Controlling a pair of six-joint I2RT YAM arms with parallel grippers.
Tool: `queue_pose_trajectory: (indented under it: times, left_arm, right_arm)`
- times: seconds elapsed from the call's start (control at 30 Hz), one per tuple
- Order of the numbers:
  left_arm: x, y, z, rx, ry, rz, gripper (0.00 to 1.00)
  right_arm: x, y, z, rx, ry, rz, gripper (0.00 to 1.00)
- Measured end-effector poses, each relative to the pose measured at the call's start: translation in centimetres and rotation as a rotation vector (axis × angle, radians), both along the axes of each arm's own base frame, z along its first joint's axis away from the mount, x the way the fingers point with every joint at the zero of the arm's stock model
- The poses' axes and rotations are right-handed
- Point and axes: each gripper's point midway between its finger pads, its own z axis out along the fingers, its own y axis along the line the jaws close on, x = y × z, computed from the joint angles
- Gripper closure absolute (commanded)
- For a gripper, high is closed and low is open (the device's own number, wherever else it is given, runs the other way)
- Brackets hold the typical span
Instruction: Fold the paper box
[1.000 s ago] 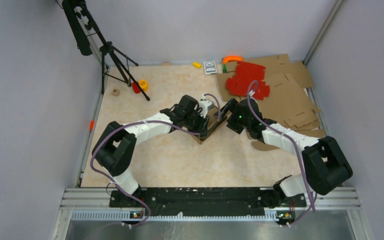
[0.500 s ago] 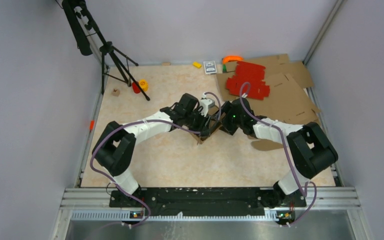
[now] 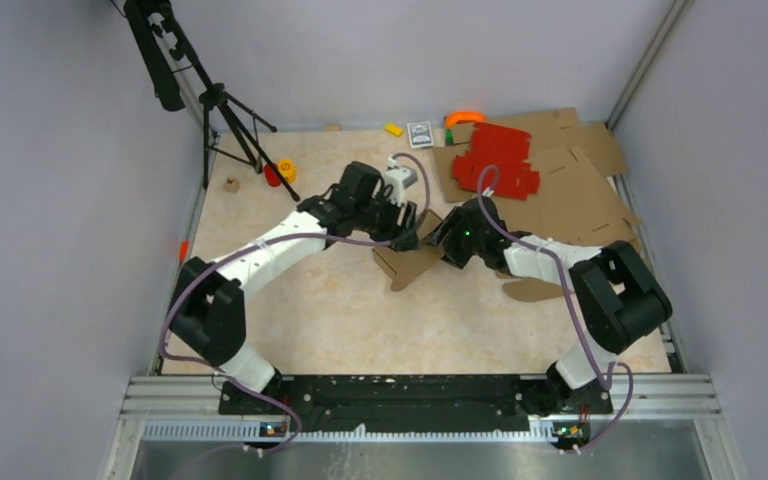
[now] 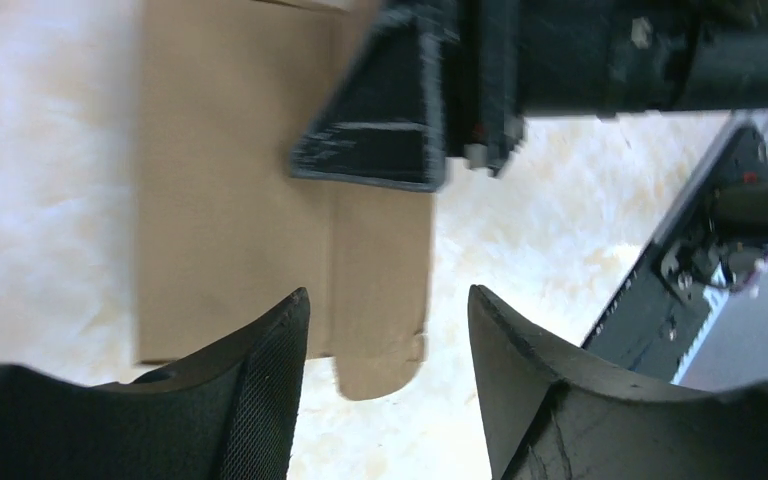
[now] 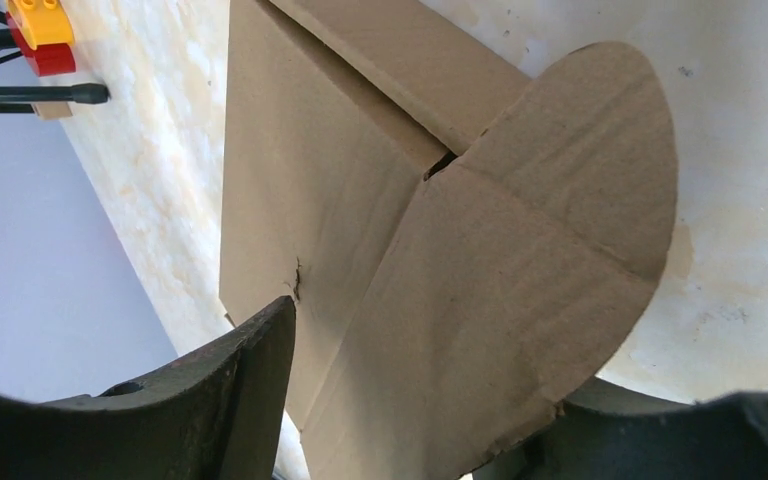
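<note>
Beige worktop [image 3: 300, 320], middle: paper box [image 3: 412, 262] standing with lid nearly closed, left gripper [image 4: 388, 300] over it with jaws parted and empty, right gripper [image 5: 425, 350] astride its rounded flap [image 5: 560, 180], grip unclear; you should pin the panel [image 4: 230, 180] before folding.

A black tripod [image 3: 225, 110] is standing in the far left corner of the pale marbled table [image 3: 360, 320], its legs spreading onto the surface. A red and yellow toy block [image 3: 280, 172] is sitting just beside one leg, and a small tan cube [image 3: 231, 184] is lying near it. Along the far edge, a yellow block [image 3: 393, 129], a small card box [image 3: 419, 134] and an orange object [image 3: 465, 118] are lying in a row. Red cardboard sheets [image 3: 495, 160] are resting on top of large flat brown cardboard sheets [image 3: 580, 195] in the far right corner. A rounded brown cardboard scrap [image 3: 532, 290] is lying nearer the front right. A small orange piece [image 3: 184, 249] is sitting at the left edge.
</note>
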Motion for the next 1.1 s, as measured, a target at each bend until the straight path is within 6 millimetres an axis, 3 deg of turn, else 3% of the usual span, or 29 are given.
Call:
queue_pose_trajectory:
  times: [0.13,0.23,0.3,0.43,0.5,0.6,0.83,1.1]
  left_arm:
    - [4.0,3.7,1.9,-0.04,-0.019,0.174,0.44]
    - [7.6,7.3,1.2,-0.021,-0.023,0.33,0.51]
    - [9.1,8.4,-0.2,-0.003,-0.006,0.379,0.53]
    - [9.8,7.5,-4.3,0.028,0.086,0.363,0.54]
    - [9.3,6.9,-6.5,0.038,0.144,0.335,0.55]
    - [8.5,6.1,-8.3,0.029,0.207,0.292,0.59]
    - [8.3,3.9,-8.5,-0.05,0.258,0.202,0.67]
    - [8.1,3.6,-8.5,-0.065,0.261,0.18,0.7]
  right_arm:
    - [0.0,0.0,0.0,-0.002,-0.001,0.0,0.43]
    - [0.0,0.0,0.0,-0.005,-0.004,0.004,0.44]
    - [0.0,0.0,0.0,-0.005,-0.004,0.006,0.44]
    - [0.2,0.2,0.2,-0.002,-0.007,0.013,0.44]
    - [0.2,0.2,0.2,-0.003,-0.008,0.017,0.44]
    - [0.2,0.3,0.4,0.0,-0.011,0.021,0.44]
    - [0.3,0.8,0.1,-0.004,-0.004,0.029,0.47]
    - [0.9,1.4,-0.3,0.001,0.004,0.026,0.48]
